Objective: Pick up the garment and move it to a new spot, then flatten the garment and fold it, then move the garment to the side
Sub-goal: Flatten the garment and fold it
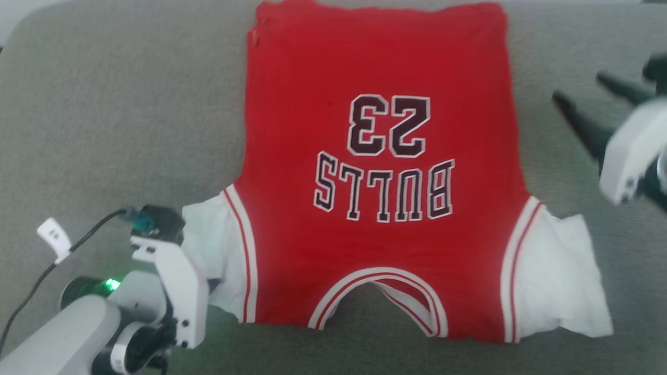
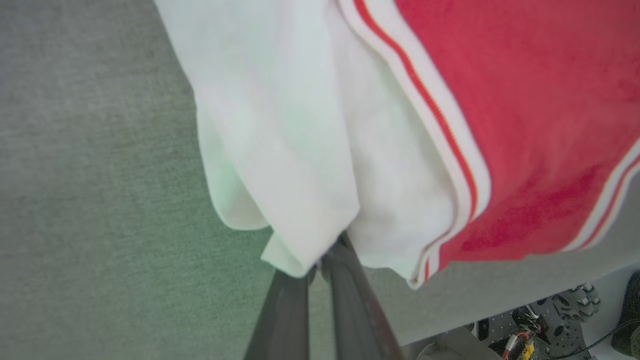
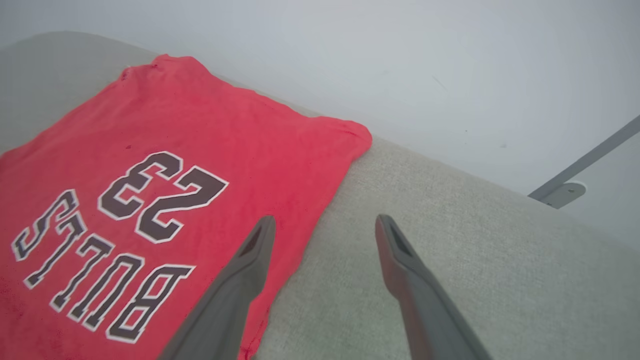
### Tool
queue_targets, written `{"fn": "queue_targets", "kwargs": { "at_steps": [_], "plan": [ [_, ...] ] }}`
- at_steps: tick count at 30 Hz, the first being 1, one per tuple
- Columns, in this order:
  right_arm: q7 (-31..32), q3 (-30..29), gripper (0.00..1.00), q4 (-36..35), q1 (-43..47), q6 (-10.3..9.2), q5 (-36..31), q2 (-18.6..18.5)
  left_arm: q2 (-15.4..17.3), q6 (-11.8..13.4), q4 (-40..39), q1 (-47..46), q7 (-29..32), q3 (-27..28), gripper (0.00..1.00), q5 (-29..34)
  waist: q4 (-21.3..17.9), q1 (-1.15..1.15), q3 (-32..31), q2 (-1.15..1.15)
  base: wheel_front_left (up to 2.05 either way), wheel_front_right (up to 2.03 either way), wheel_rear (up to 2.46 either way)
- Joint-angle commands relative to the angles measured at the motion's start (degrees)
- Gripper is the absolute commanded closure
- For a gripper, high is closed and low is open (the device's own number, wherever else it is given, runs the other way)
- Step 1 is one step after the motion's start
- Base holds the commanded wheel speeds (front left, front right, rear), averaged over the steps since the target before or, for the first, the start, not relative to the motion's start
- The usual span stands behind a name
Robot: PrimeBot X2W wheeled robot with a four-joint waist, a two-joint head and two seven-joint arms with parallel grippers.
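The left claw [image 2: 325, 255] is pressed together, pinching a corner of the shirt's white sleeve [image 2: 280, 150]. The right claw [image 3: 325, 222] is spread and holds nothing, just off the shirt's right side. The shirt [image 1: 380, 208] lies flat on the grey cushion [image 1: 130, 104], neckline nearest the robot, lettering upside down. In the head view the right claw is blurred and cut off by the frame edge, and the left claw's fingers are hidden behind its wrist.

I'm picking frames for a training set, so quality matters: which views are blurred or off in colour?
Head view: lettering on the garment is sharp, but the right gripper is smeared by motion blur. Left wrist view: soft focus, with a green tint on the white sleeve by the left gripper. Right wrist view: hazy and washed out, the red looking pinkish.
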Motion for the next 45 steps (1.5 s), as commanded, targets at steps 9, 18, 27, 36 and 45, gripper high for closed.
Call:
{"fn": "queue_targets", "kwargs": {
  "at_steps": [9,18,27,36,45],
  "plan": [
    [-4.07,5.00,0.00,26.09,-21.77,0.00,-0.51,0.79,-5.14,-3.37,1.16,-7.42,-0.22,-2.24,1.00,2.74,7.88,0.00,8.59,0.00,0.00,0.00,0.00],
    [-0.22,5.63,0.00,45.05,-34.89,0.00,-0.79,1.55,-10.37,-6.88,6.25,-11.97,-1.69,-4.44,1.00,3.71,12.96,0.00,13.80,0.00,0.00,0.00,0.00],
    [11.07,3.53,0.00,62.43,-44.01,0.01,-3.90,3.42,-15.16,-10.24,13.28,-14.90,-3.43,-6.50,1.00,4.15,16.86,0.00,17.03,0.00,0.00,0.00,0.00],
    [17.11,5.87,1.00,68.65,-45.33,0.14,-7.61,6.13,-15.80,-11.95,18.29,-15.19,-5.21,-6.39,1.00,3.65,16.21,0.00,16.30,0.00,0.00,0.00,0.00],
    [15.36,11.41,1.00,58.39,-39.17,0.07,-2.87,5.20,-13.74,-11.59,20.23,-14.60,-6.57,-4.33,1.00,3.18,10.73,0.00,11.19,0.00,0.00,0.00,0.00]
  ]
}}
